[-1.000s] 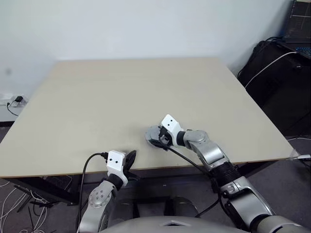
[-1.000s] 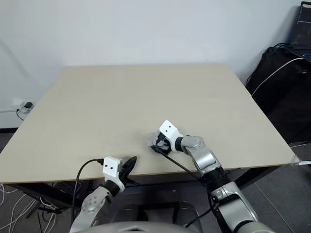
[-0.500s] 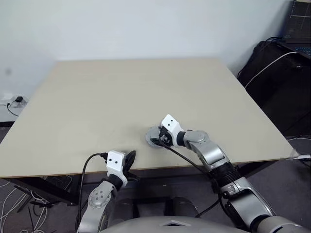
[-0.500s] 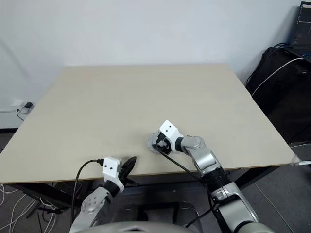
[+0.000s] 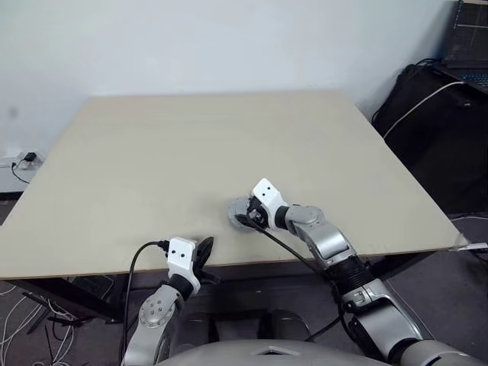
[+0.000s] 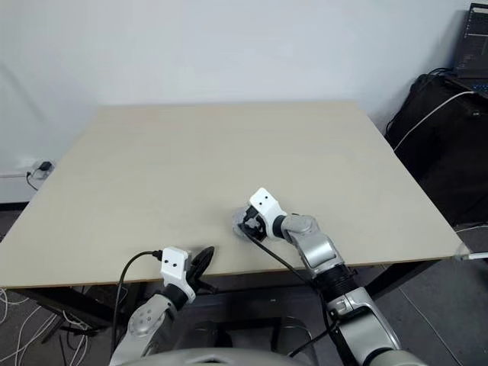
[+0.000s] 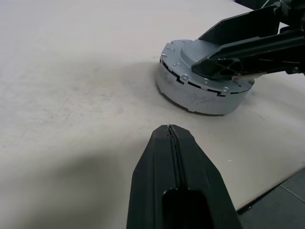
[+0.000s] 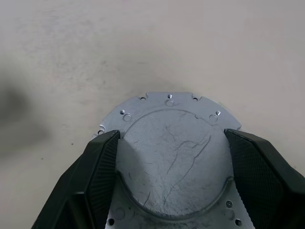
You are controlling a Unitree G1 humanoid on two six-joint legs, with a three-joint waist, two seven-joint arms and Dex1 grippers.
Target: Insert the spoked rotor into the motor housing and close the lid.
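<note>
The lid (image 8: 169, 157), a smooth grey round cap with a raised centre, sits on the round grey motor housing (image 7: 193, 98) near the table's front edge. My right gripper (image 8: 171, 135) reaches over it from the right, and its black fingers (image 8: 102, 162) press against both sides of the lid's raised centre. In the head view this gripper (image 5: 242, 219) covers most of the assembly. The left gripper (image 7: 169, 131) hovers low at the front edge, left of the housing, shut and empty. The spoked rotor is hidden.
The beige table (image 5: 191, 145) stretches far back and to both sides. Black bags and cables (image 5: 438, 130) stand on the floor off its right edge. A black cable (image 5: 137, 259) loops from my left wrist below the front edge.
The right wrist has tipped slightly further down over the lid. The left arm and the housing have stayed where they were.
</note>
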